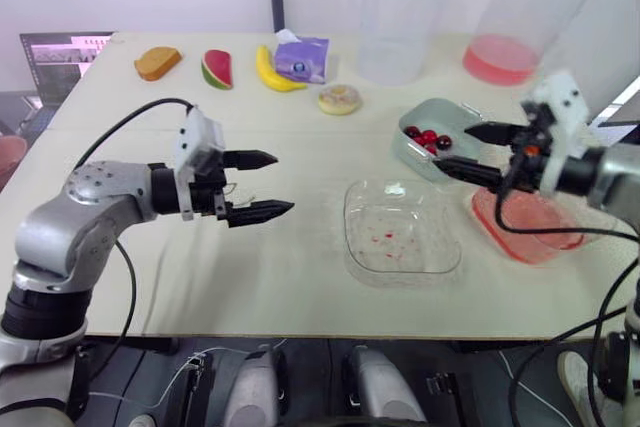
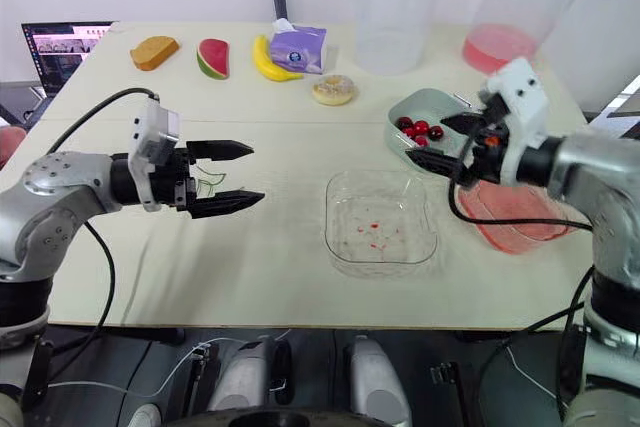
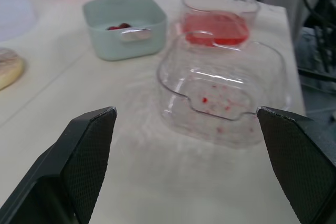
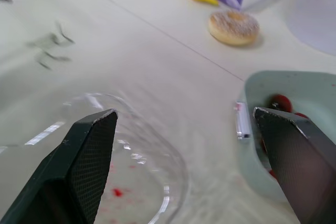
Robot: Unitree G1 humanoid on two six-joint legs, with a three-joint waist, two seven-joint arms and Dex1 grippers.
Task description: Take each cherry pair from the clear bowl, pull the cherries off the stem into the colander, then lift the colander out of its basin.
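Purple pack (image 1: 302, 57), banana (image 1: 270, 71) beyond clear bowl (image 1: 356, 237)

table (image 1: 250, 277) | ctr: clear bowl (image 1: 352, 219) | R: mint colander (image 1: 450, 109) | L: stems (image 2: 208, 182) | far: bread (image 1: 158, 62), melon (image 1: 217, 68), banana (image 1: 272, 72), tissue pk (image 1: 302, 57), donut (image 1: 340, 99)

Open table (image 1: 300, 137) lies between left end effector (image 1: 283, 183) and clear bowl (image 1: 402, 229); green colander (image 1: 440, 127) crowds beyond.

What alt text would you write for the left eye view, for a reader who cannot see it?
The open left gripper hovers beside an empty clear bowl flecked with red, while the open right gripper hangs at a mint-green tub holding dark red cherries. All this is over a pale table, with a banana near its far edge.
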